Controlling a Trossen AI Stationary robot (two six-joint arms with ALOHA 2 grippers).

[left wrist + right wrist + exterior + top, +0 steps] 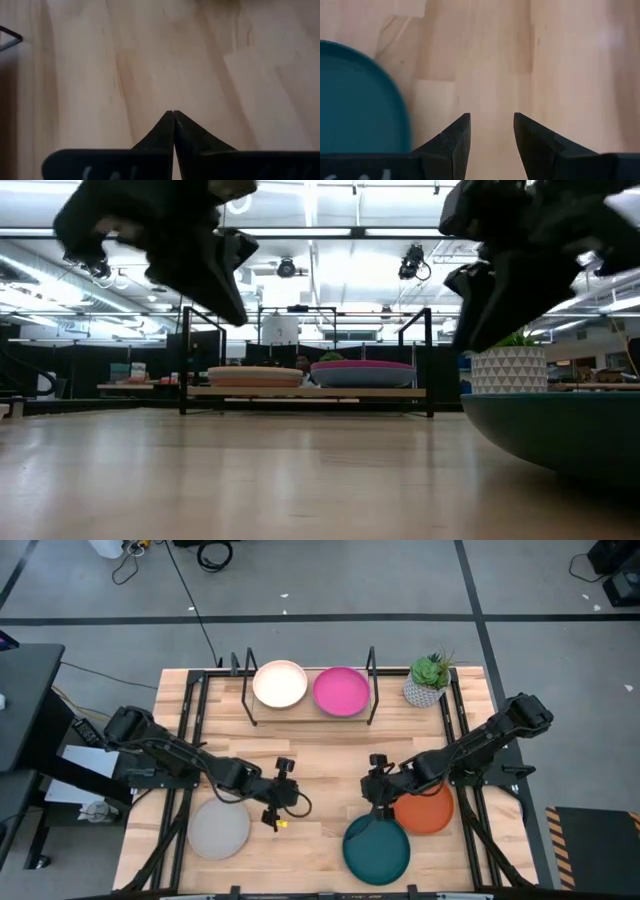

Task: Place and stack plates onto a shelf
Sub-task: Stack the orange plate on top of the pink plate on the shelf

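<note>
Plates are the subject: at least three already lie in two piles side by side on the shelf point(310, 712), three wait on the desk point(320, 790).

Left pincer point(173, 120): clenched on nothing, its two fingertips pressed together over bare wood. In the high view it point(283, 802) hangs above the desk's middle, just beside the grey plate point(219, 830), which lies flat near the front left edge.

Right pincer point(491, 132): released, a clear gap between its fingers, empty. In the high view it point(377, 792) hovers between the dark teal plate point(376, 849), at the front, and the orange plate point(426, 810), partly under the right arm. The right wrist view shows the teal rim point(365, 100) just to one side of the fingers, not between them.

On the shelf, at the rear of the desk, the peach plate point(279, 684) rests beside the magenta plate point(341, 691); a small potted plant point(430, 680) stands close by.

Step in hand, as judged: between placements, both arms free, three plates still to go. The next move calls for one pincer to drop to a plate's rim and pinch it edge-on; the right is already spread and near two rims, whereas the left must first part its fingers. Since the board looks full, later plates must be stacked squarely on those present.
</note>
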